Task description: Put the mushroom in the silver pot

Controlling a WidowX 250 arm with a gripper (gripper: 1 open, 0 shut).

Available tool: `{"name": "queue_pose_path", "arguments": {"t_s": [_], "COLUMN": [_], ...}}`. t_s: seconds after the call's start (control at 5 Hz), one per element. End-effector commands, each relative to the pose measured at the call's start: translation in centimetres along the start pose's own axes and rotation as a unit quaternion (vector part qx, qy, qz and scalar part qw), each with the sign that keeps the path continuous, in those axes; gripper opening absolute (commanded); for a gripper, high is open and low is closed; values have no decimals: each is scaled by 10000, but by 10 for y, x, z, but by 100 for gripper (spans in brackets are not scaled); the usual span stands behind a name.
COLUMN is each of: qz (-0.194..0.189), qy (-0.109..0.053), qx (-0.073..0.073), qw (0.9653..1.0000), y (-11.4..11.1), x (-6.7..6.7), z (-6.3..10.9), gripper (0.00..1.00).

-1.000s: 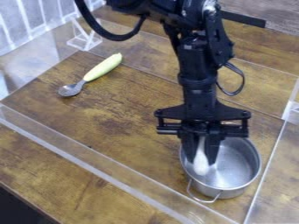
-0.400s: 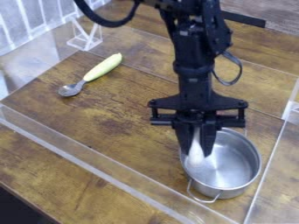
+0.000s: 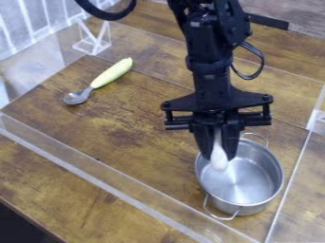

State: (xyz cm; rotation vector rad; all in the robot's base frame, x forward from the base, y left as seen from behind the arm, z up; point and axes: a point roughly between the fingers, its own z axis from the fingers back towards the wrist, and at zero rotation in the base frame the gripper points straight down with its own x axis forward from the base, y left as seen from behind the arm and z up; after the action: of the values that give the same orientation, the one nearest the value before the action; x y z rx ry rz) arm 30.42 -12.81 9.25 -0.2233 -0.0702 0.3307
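Note:
The silver pot (image 3: 258, 194) stands on the wooden table at the lower right, with a wire loop handle at its near rim. Straight above its left half, my gripper (image 3: 219, 145) points down from the black arm. It is shut on the mushroom (image 3: 222, 158), whose white body hangs upright between the fingers. The mushroom's lower end sits about level with the pot's rim, over the inside of the pot. Its cap end is hidden by the fingers.
A metal spoon with a yellow-green handle (image 3: 102, 80) lies on the table at the left. Clear acrylic walls (image 3: 89, 161) fence the work area at the front and right. A clear stand (image 3: 89, 40) sits at the back left.
The gripper has risen a little above the pot, still shut. The mushroom came up with it from deeper inside the pot.

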Motion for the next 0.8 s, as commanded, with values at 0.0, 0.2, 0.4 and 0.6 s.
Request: {"name": "queue_pose_path", "arguments": {"t_s": [0.0, 0.2, 0.4, 0.6], "qz": [-7, 18, -154, -276], "qy": [-286, -284, -330, -398], "qx": [-173, -130, -22, 88], "qw": [9994, 9995, 9993, 9988], "y": [-4, -5, -9, -14], "x": [-3, -10, -3, 4], "z": [19, 16, 23, 33], "gripper": [100, 100, 100, 100]}}
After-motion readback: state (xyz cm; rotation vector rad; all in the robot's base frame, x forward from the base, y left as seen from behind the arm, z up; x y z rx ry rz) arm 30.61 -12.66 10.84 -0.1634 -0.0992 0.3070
